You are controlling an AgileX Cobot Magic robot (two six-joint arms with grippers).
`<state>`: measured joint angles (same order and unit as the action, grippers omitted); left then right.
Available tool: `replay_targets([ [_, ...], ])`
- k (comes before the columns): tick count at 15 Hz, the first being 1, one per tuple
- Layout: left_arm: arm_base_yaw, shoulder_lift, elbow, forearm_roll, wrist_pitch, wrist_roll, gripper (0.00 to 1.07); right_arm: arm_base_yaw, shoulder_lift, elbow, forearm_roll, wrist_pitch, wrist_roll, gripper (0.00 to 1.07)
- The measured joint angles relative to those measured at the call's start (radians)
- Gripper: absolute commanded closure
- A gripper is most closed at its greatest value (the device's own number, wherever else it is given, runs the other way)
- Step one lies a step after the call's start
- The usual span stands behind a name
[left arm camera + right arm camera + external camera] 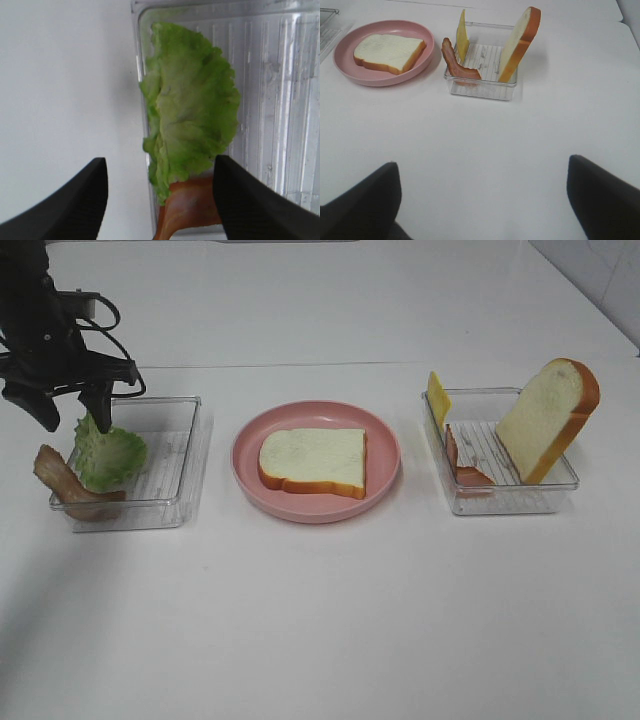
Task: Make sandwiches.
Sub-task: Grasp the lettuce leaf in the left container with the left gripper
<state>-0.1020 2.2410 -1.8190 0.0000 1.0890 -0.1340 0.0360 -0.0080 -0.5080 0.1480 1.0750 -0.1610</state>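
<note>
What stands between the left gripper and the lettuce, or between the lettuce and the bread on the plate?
Nothing visible blocks the left gripper; its open jaws hang over the lettuce. A bacon strip lies by the lettuce's end. Toward the bread on the plate, only the tray side wall stands between.

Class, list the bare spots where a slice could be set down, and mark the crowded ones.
Widest free: the table in front of the pink plate and both trays, and behind the plate. The left tray's right half is bare. Crowded: its left end, with lettuce, bacon and the left tool; the right tray, holding cheese, meat strip and leaning bread.
</note>
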Motion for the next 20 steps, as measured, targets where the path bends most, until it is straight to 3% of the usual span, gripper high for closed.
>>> replay_targets([
  [12, 0.000, 0.021, 0.000, -0.009, -0.008, 0.000, 0.50, 0.000, 0.000, 0.000, 0.000, 0.000, 0.000, 0.22],
  [20, 0.000, 0.022, 0.000, -0.009, -0.007, 0.000, 0.80, 0.000, 0.000, 0.000, 0.000, 0.000, 0.000, 0.22],
])
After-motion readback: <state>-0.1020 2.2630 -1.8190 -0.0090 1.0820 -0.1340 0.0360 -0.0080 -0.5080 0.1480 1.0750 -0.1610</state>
